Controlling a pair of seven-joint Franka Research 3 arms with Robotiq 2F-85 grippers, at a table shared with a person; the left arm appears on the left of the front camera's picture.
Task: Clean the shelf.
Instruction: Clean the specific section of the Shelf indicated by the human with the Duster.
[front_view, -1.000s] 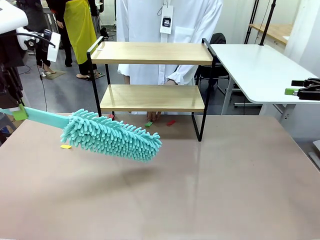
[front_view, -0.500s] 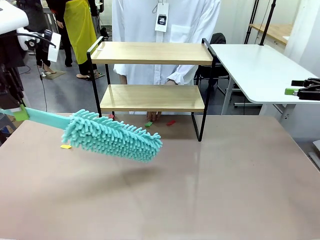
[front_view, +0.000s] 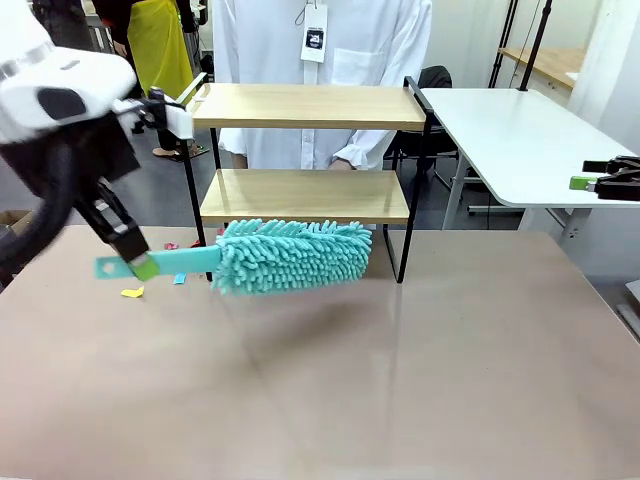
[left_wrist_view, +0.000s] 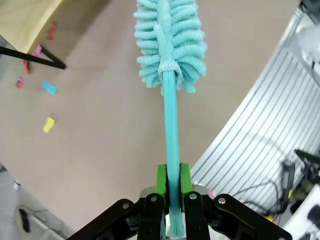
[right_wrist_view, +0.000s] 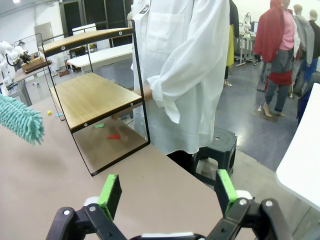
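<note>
Left gripper (front_view: 140, 264), jaws clamped tight on the flat handle of a teal duster (front_view: 290, 256).
Since a second ago the left arm has swung inward and the duster has gone from tilted low over the table (front_view: 420, 380) to nearly level, its fluffy head just under the front edge of the lower board of the shelf (front_view: 305, 195); contact cannot be told. Right gripper (right_wrist_view: 167, 191) spread wide, holding nothing. Coloured scraps (left_wrist_view: 48, 124) lie by the shelf's feet. A person (front_view: 330, 70) stands behind the shelf.
</note>
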